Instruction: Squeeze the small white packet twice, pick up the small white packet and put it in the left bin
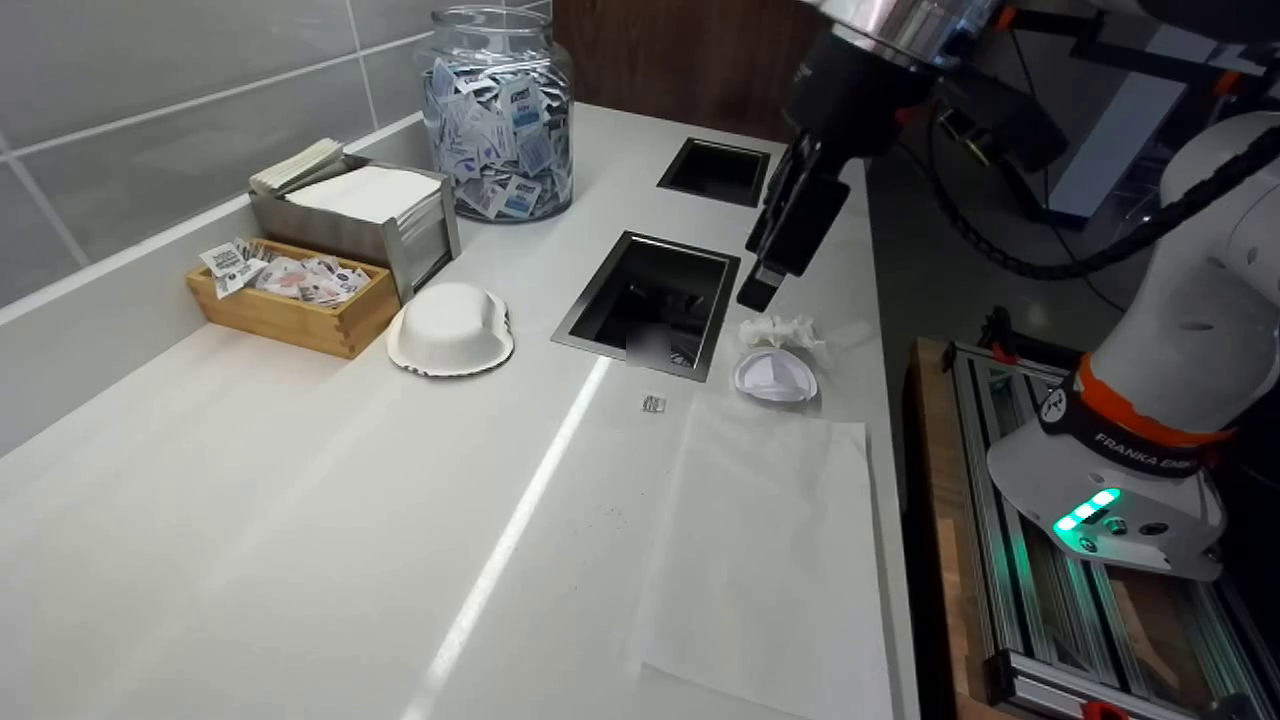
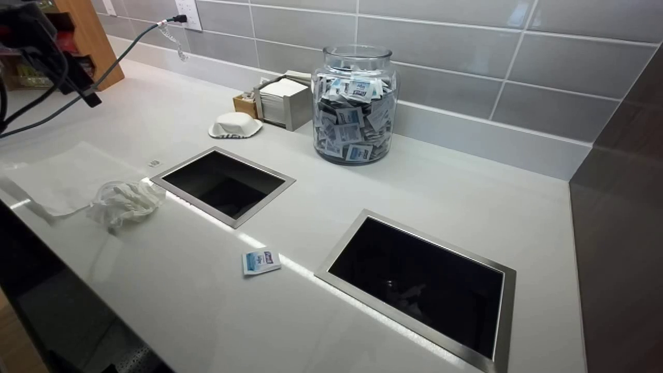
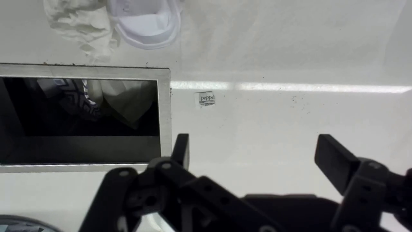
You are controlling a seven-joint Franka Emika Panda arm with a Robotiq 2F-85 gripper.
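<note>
1. pincer: raised, gaping wide.
2. small white packet: on the counter, lower than and apart from the pincer.
3. bin: beside the packet, left of the pincer in the wrist view.

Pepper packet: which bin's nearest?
The bin beside the crumpled wad; the pepper packet lies close by. The other bin is farther, nearer the dark panel.

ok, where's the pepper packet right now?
The pepper packet lies near the middle of the wrist view, on the counter, right of the metal-rimmed bin and just below the bright strip.
</note>
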